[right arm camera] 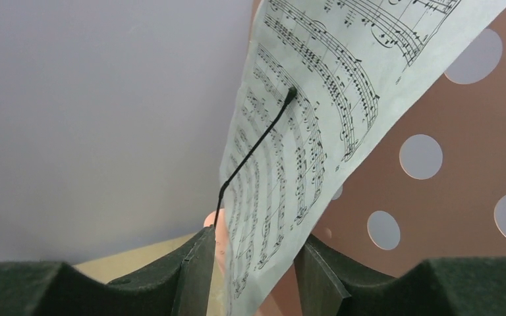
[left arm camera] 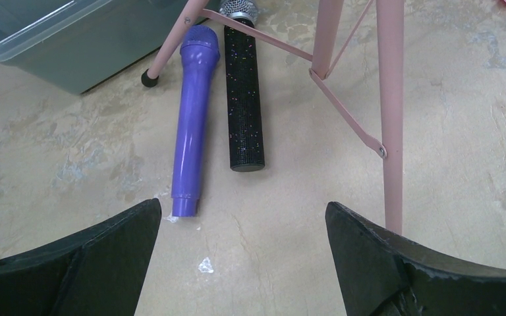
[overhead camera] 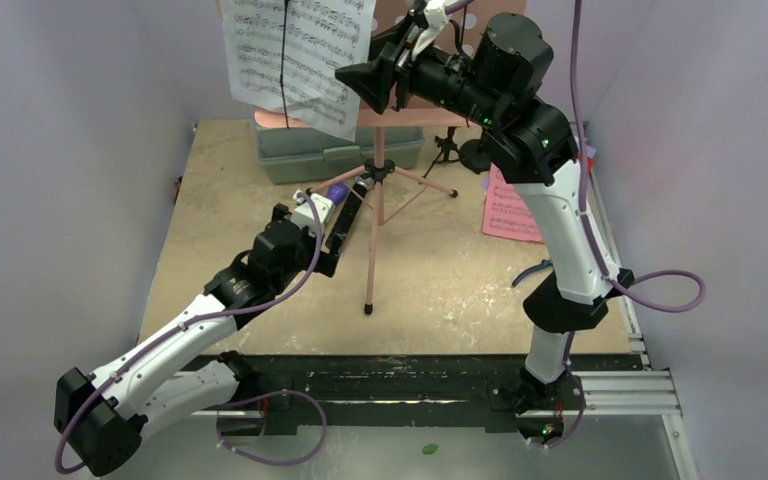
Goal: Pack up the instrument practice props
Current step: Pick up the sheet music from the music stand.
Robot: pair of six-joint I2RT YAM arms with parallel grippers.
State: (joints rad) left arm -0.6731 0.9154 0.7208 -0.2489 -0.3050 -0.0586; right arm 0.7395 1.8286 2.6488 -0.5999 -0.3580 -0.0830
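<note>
a: progress?
b: early, nothing looks packed. right claw (right arm camera: 255,245) sits at the top of the overhead view, fingers either side of the white sheet-music page (right arm camera: 303,131) on the pink tray (right arm camera: 454,112). pinched or not, can't tell.
a: left?
b: left claw (left arm camera: 242,209) wide open, empty. purple microphone (left arm camera: 191,125) and black microphone (left arm camera: 245,105) lie side by side on the bench (left arm camera: 72,164), upper centre, under the tripod (left arm camera: 392,99). red page (overhead camera: 512,210) centre right, partly behind the arm. case (overhead camera: 335,150) contents hidden.

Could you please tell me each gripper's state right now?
Left gripper: open, holding nothing.
Right gripper: jaws around the right edge of the sheet music; a firm grip cannot be told.
</note>
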